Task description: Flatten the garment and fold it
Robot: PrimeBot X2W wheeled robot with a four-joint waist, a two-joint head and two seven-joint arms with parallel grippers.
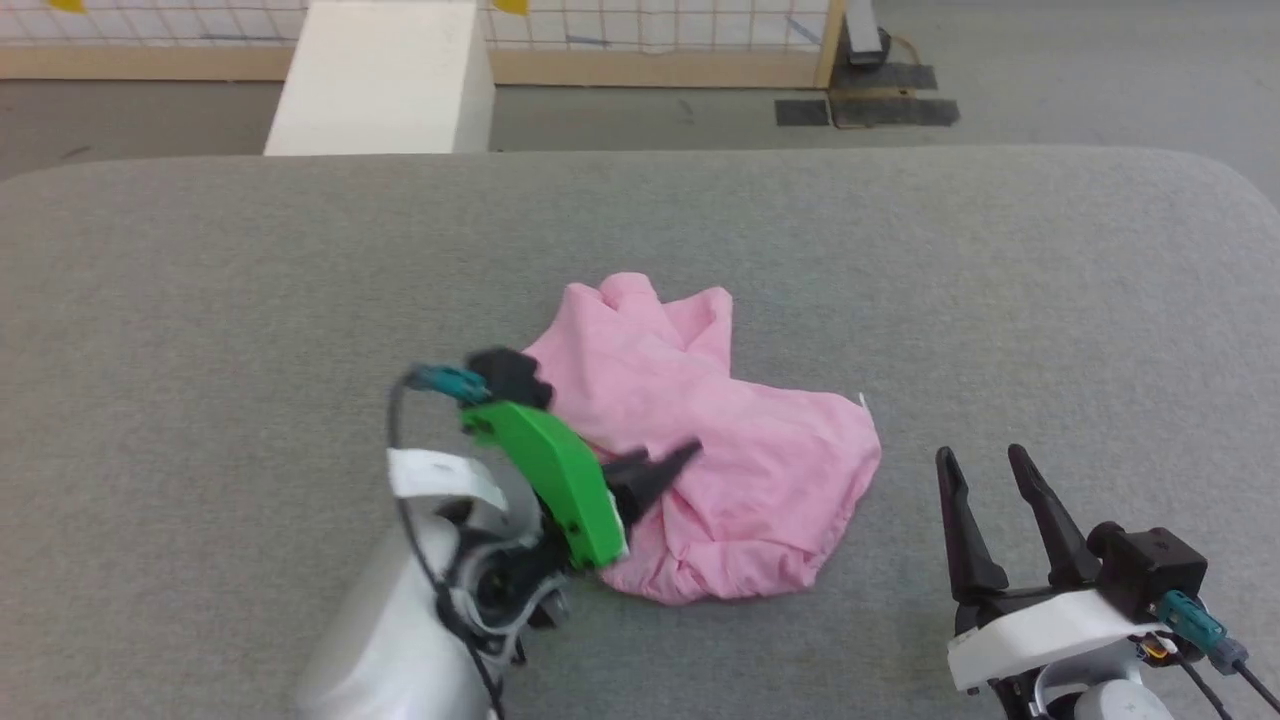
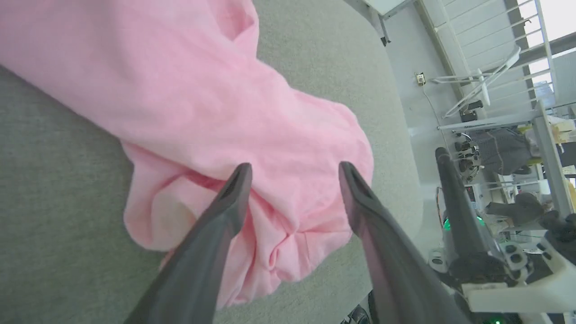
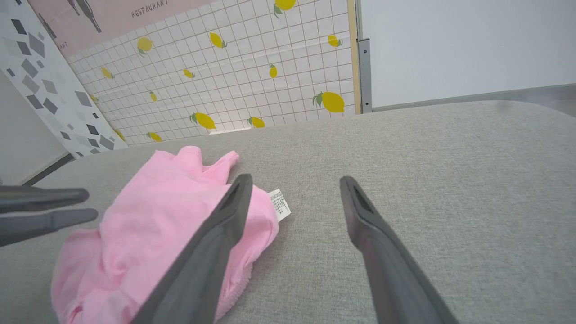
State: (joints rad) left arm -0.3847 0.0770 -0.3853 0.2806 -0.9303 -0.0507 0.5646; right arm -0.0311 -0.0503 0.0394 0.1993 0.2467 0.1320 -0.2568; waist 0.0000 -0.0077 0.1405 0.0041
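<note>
**Head view.** The garment (image 1: 700, 440), pink, thin and creased, was recorded as a lobed, crumpled heap at the middle of the counter (image 1: 200, 300). The counter was covered in grey, felt-like cloth and had rounded corners. The left tool (image 1: 672, 462), with dark tapered fingers ahead of a green bracket, was seen over the heap's near left part. It was blurred, so its spread could not be told here. The right tool (image 1: 982, 458) was seen at the near right, beside the garment but apart from it, with its fingers spread and nothing held. A white block (image 1: 380, 80) was noted beyond the far edge.

**Left wrist view.** The left tool's fingers were shown well apart with nothing gripped. Their tips were over bunched, puckered folds at the garment's edge; contact could not be told.

**Right wrist view.** A small white printed label (image 3: 280, 204) was shown at the garment's edge, sticking out close to one finger of the right tool. A tiled wall with a lemon pattern (image 3: 225, 67) was noted behind.
</note>
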